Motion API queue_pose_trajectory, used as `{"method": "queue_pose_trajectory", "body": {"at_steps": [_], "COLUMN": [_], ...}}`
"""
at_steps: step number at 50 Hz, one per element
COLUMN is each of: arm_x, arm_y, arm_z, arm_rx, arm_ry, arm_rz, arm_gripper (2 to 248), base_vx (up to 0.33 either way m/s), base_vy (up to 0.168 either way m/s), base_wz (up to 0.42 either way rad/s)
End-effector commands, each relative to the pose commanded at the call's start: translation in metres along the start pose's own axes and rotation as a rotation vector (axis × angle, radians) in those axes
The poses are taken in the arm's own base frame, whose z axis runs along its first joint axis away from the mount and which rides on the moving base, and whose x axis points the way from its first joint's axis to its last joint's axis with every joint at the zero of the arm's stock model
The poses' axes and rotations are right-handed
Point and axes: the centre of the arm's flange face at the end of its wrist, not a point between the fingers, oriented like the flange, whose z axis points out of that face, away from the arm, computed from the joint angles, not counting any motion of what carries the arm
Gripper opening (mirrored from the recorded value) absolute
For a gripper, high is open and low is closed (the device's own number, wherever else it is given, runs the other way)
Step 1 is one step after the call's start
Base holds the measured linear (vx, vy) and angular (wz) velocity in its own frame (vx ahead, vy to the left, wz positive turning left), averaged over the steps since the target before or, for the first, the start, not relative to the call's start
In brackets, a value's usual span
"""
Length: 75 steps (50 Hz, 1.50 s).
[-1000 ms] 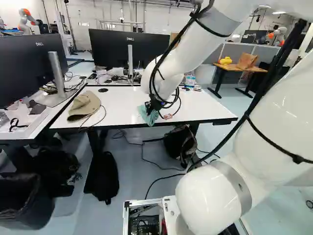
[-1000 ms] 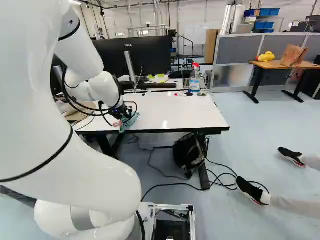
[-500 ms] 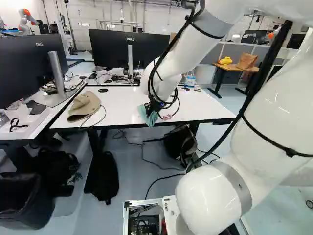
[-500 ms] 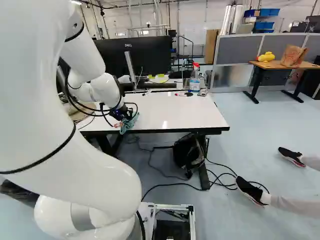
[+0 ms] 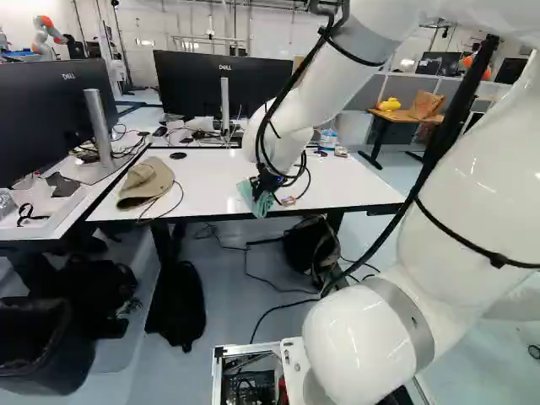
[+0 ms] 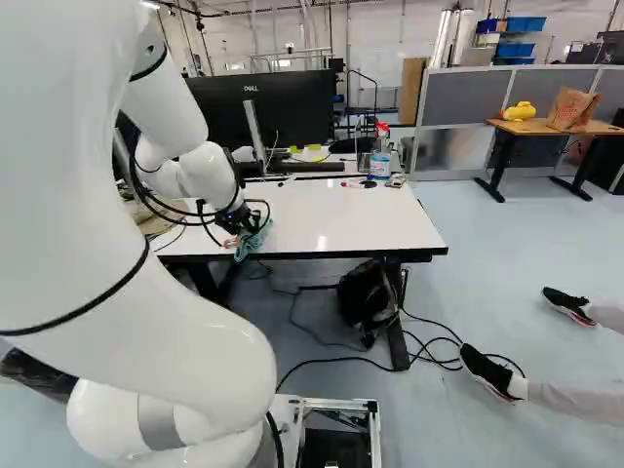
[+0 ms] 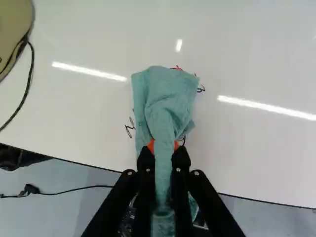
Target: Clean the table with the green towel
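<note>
Scribbles flank the towel on the white table, monitor beyond.

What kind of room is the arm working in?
Looks like a robotics lab, maybe a shared lab-office: another robot stands at the far left of the left base view, monitors sit on cable-strewn desks, and an open electronics frame shows at the base.
</note>
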Motion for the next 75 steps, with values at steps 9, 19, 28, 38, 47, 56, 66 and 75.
{"method": "queue_pose_trajectory", "body": {"at_steps": [9,19,28,38,47,56,66,75], "arm_x": [0.012,0.025,0.035,0.049,0.064,0.080,0.095,0.104], "arm_y": [0.012,0.026,0.039,0.051,0.055,0.055,0.048,0.036], "arm_z": [0.006,0.013,0.018,0.026,0.034,0.043,0.052,0.058], "arm_rx": [-0.014,-0.030,-0.045,-0.056,-0.058,-0.058,-0.049,-0.036], "arm_ry": [0.001,0.003,0.005,0.009,0.013,0.019,0.026,0.029], "arm_rz": [0.025,0.053,0.079,0.099,0.102,0.100,0.086,0.063], "arm_gripper": [42,42,42,42,42,42,42,42], "base_vx": [0.000,0.000,0.000,0.000,0.000,0.000,0.000,0.000], "base_vy": [0.000,0.000,0.000,0.000,0.000,0.000,0.000,0.000], "base_wz": [0.000,0.000,0.000,0.000,0.000,0.000,0.000,0.000]}}
